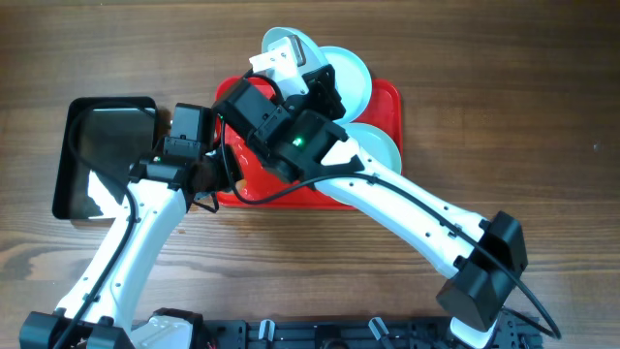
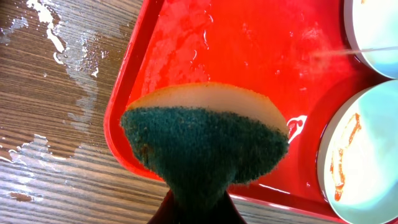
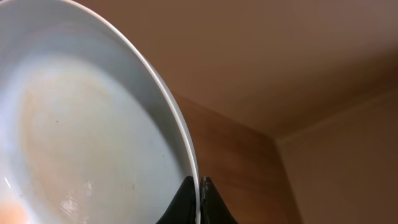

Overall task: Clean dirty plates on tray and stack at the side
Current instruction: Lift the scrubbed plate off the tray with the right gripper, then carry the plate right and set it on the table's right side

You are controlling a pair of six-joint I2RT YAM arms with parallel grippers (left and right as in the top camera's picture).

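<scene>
The red tray lies on the wooden desk near its middle, closer to the far edge. A black tray sits well apart toward the left edge. The left gripper is positioned over the tray's left rim. Its jaws are clamped on a sponge, which has its green scouring face toward the camera and a yellow layer behind. The sponge hangs above the tray floor; contact cannot be confirmed. The tray floor shows a wet film, and wet patches lie on the wood just beside the left rim. The right gripper has its jaws narrowed onto the rim of the held plate. This plate is raised and tilted steeply over the tray's far edge, with a faint brownish film on its inner face. The smeared plate rests at the tray's right side and carries thin orange streaks. The third plate lies beyond it at the tray's far right corner, and its surface condition cannot be determined.
</scene>
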